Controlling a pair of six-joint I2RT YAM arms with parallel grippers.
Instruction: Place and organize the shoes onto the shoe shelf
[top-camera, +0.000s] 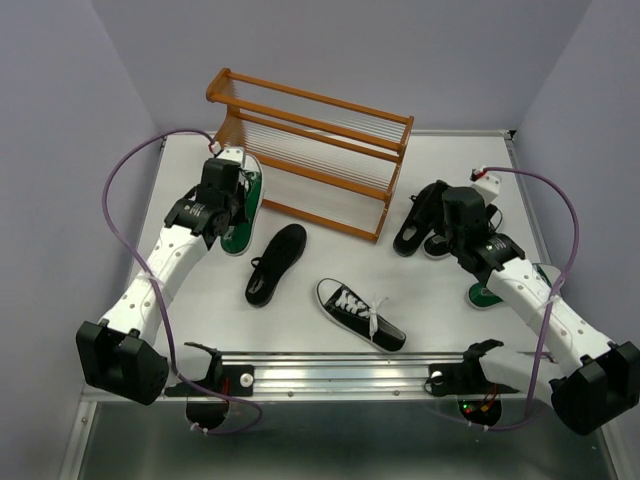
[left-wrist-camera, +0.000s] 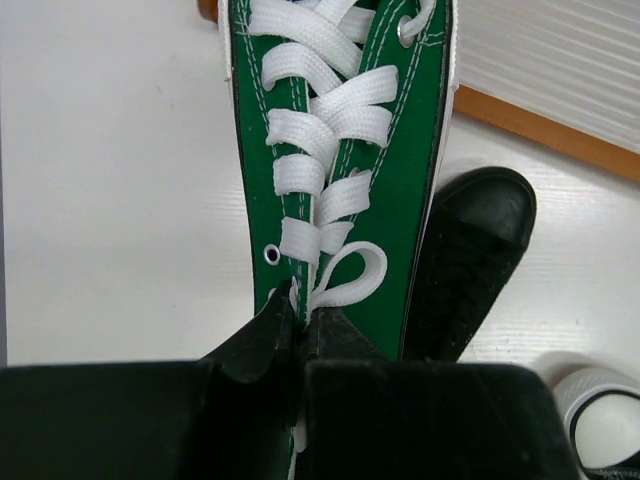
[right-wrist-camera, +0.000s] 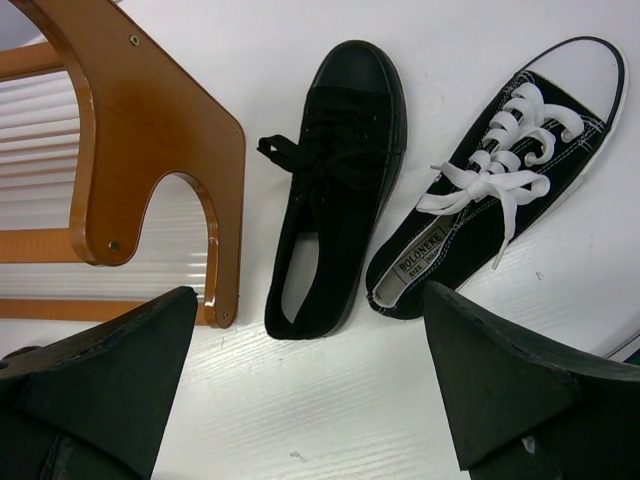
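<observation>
My left gripper (top-camera: 222, 197) is shut on the edge of a green sneaker (top-camera: 244, 212) by the lace end, beside the left end of the shoe shelf (top-camera: 310, 150). The left wrist view shows the pinch (left-wrist-camera: 300, 318) below the green sneaker's white laces (left-wrist-camera: 340, 150). A plain black shoe (top-camera: 277, 262) and a black sneaker with white laces (top-camera: 360, 313) lie mid-table. My right gripper (top-camera: 450, 207) is open and empty (right-wrist-camera: 310, 390) above the table, near another plain black shoe (right-wrist-camera: 340, 190) and black sneaker (right-wrist-camera: 510, 170). The second green sneaker (top-camera: 485, 294) lies partly under the right arm.
The shelf's wooden side panel (right-wrist-camera: 150, 130) stands just left of the right gripper. The plain black shoe's toe (left-wrist-camera: 470, 260) lies right beside the held green sneaker. A metal rail (top-camera: 330, 365) runs along the near table edge. Grey walls close in both sides.
</observation>
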